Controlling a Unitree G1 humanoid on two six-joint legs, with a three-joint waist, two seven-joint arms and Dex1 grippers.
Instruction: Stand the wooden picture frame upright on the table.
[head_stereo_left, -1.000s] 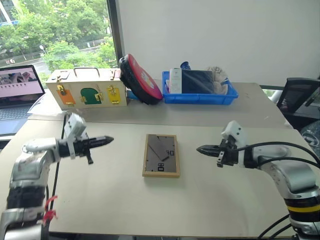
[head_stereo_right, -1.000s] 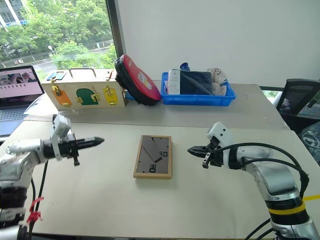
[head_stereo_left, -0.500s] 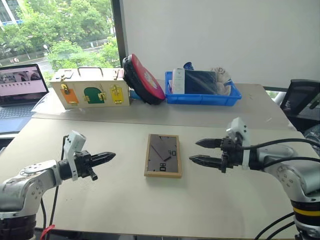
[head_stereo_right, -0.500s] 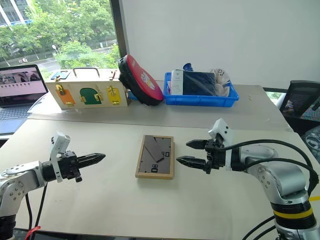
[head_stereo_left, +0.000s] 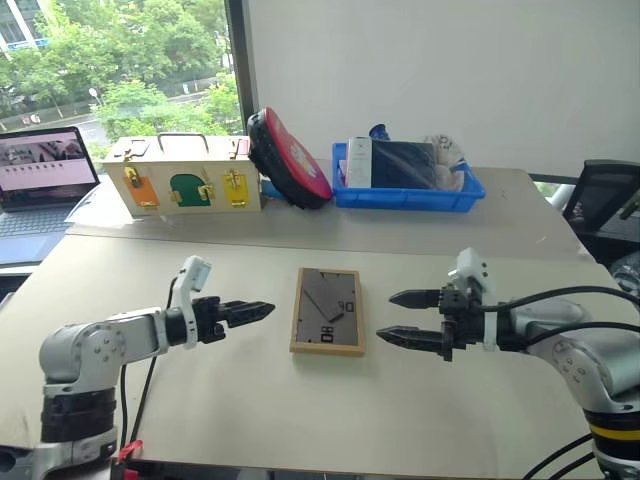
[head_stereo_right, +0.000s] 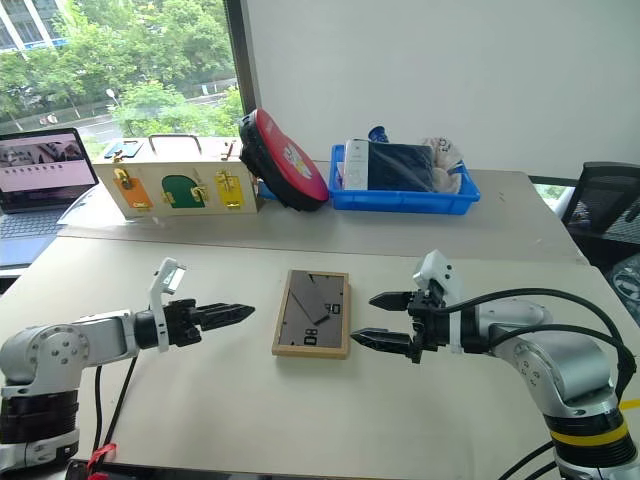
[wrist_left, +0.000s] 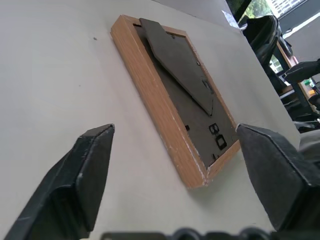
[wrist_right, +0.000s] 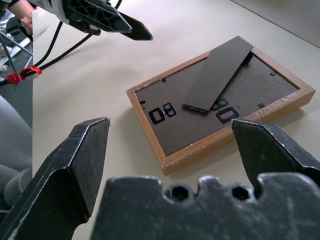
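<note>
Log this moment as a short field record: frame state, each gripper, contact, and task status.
frame: small light-wood picture frame lying flat, dark grey back up, stand folded against the back
surface: plain beige table
left gripper: open, aimed at the frame, apart from it
right gripper: open, beside the frame's right edge, apart from it
contact: none
status: frame not yet upright

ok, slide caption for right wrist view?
Open right end effector facing light-wood picture frame lying face-down on beige table.

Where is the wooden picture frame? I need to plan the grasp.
The light-wood rectangular picture frame lies back-up at the centre of the beige table, between the left hand and right hand.
</note>
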